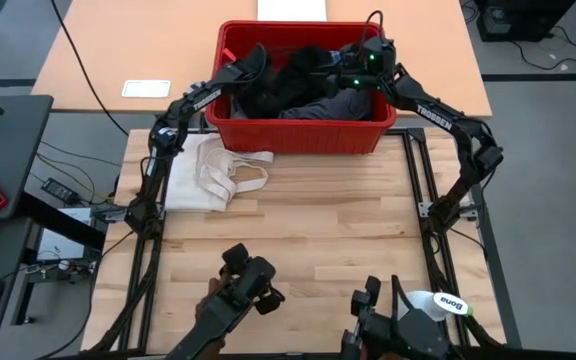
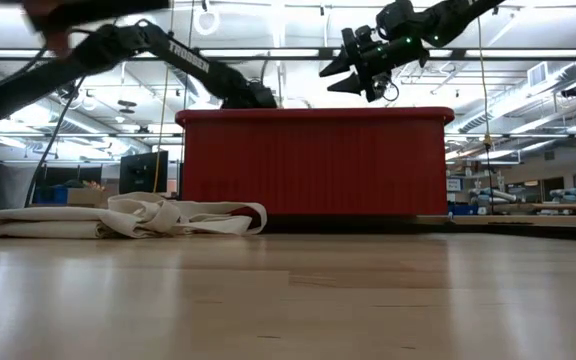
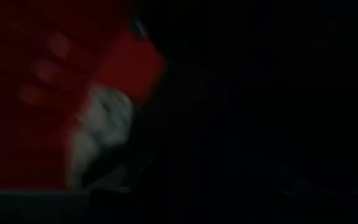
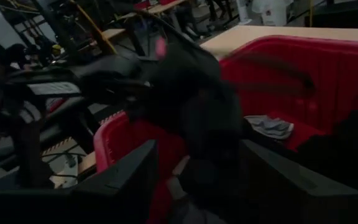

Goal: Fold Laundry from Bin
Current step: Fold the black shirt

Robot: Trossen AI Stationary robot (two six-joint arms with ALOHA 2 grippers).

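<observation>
The red bin (image 1: 308, 135) stands at the table's far edge, and dark laundry (image 1: 303, 80) is heaped inside it with a grey garment (image 1: 353, 102) toward its right. My left gripper (image 1: 255, 62) reaches down into the bin's left half among the dark cloth. Its wrist view is dark and blurred, showing red wall (image 3: 48, 74) and a pale patch beside dark cloth. My right gripper (image 2: 340, 72) hovers open above the bin's right half, clear of the rim (image 2: 318, 115), with nothing between its fingers (image 4: 129, 180). A light grey piece (image 4: 272, 127) lies on the bin floor.
A cream-white cloth with strap loops (image 1: 213, 172) lies on the table left of the bin's near side. A white bottle (image 1: 443, 303) and dark equipment (image 1: 248, 285) sit at the near edge. Bare wood (image 1: 308, 225) lies between.
</observation>
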